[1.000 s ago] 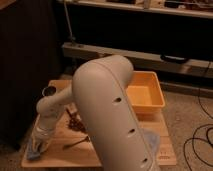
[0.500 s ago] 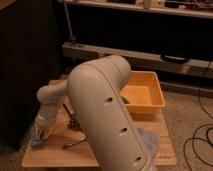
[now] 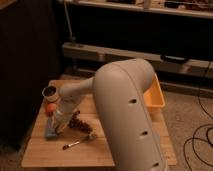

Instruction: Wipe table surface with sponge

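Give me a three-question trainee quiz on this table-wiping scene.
1. True or false: the flat blue-grey rectangular sponge lies inside the orange rectangular tray.
2. The gripper is over which part of the light tan plank tabletop? A left; B right; C off it entirely.
3. Which lies nearer the tabletop's camera-side edge: the dark brown crumb pile or the thin dark-handled utensil?
Key: 1 false; 2 A; 3 the utensil.
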